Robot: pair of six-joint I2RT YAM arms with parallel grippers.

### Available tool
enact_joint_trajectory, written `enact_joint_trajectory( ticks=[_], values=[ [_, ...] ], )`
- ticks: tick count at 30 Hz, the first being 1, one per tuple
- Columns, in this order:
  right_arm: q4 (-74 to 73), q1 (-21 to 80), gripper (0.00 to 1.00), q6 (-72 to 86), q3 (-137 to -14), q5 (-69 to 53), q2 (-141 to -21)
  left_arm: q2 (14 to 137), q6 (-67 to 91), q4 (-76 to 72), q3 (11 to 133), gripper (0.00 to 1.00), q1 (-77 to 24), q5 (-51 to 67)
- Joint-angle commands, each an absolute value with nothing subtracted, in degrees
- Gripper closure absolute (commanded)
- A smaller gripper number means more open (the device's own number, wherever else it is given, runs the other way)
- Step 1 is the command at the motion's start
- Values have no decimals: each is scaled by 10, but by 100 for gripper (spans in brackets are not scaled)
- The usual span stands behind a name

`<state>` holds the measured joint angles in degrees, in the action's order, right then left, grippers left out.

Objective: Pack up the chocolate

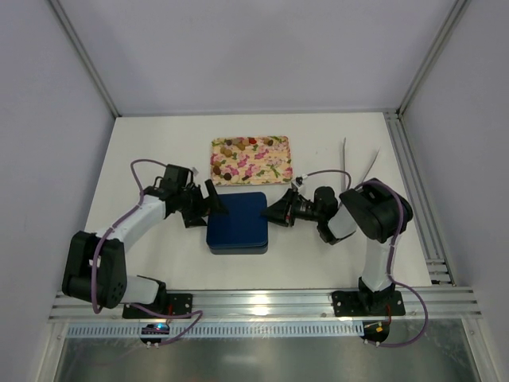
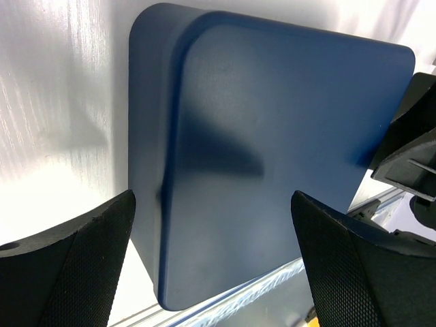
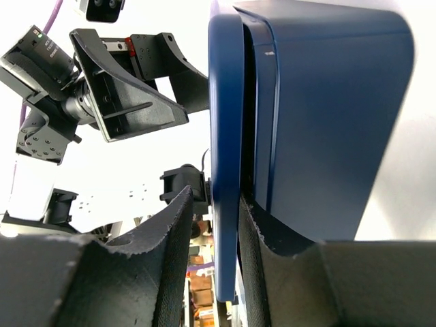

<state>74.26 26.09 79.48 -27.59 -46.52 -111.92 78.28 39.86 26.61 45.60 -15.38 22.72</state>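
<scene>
Evidently the work stands at opening the box, since the chocolate (image 1: 228,149) is not yet packed: the tiny bonbons lie loose on the floral tray (image 1: 272,167) at the far middle of the table (image 1: 334,143), just behind the navy lid (image 1: 238,223) and apart from both arms. The right gripper (image 3: 214,197) has its jaws pinched on the lid's right rim, one finger on each side of the thin wall. A dark seam shows beside that rim in the right wrist view, though I cannot tell whether the lid is coming away from anything beneath. The left gripper (image 1: 213,200) hangs at the lid's opposite edge with its jaws spread wide, holding nothing. The next move probably calls for lifting the lid level and setting it aside, the left arm steadying or giving room. Each bonbon is too small to show a heading. Their scatter runs along the tray's long axis, left to right in the top view, thickest toward the left end.
</scene>
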Motion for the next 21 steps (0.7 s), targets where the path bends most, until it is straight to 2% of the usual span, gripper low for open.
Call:
enact_joint_trajectory(
  ticks=[1,21],
  values=[
    [755,252,65,758,-265,-465,-1088,787,401,248,464,7,-161,228],
    [723,219,65,722,-216,-468,-1055,816,395,259,476,7,-187,208]
  ],
)
